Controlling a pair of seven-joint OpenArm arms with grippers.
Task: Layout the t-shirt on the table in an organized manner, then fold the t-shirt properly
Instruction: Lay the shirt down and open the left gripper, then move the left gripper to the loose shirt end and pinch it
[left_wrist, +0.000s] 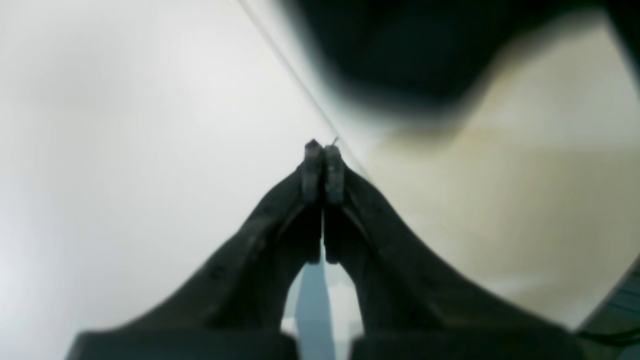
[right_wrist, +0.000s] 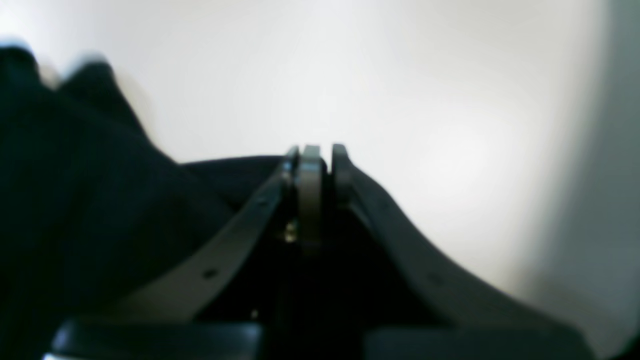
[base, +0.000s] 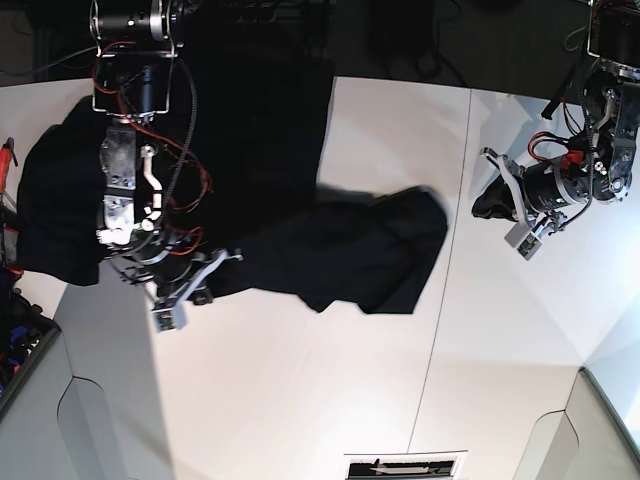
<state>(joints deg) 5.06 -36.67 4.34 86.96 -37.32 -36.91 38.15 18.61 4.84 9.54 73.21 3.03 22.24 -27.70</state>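
Note:
The black t-shirt (base: 330, 250) lies crumpled on the white table (base: 330, 380), stretching from the far left towards the middle. Its right end is blurred. My right gripper (base: 205, 292) is at the shirt's near left edge. In the right wrist view it (right_wrist: 320, 150) is shut, with dark t-shirt (right_wrist: 100, 200) cloth between the fingers and piled to the left. My left gripper (base: 478, 208) hovers just right of the shirt's right end, apart from it. In the left wrist view it (left_wrist: 324, 150) is shut on nothing, and the t-shirt (left_wrist: 415, 50) shows as a blur beyond it.
A thin dark seam (base: 440, 300) crosses the table from back to front, between the shirt's end and my left gripper. The table's front edge has rounded grey cut-outs (base: 60, 400) at both corners. Red tools or cables (base: 8, 160) sit at the far left edge.

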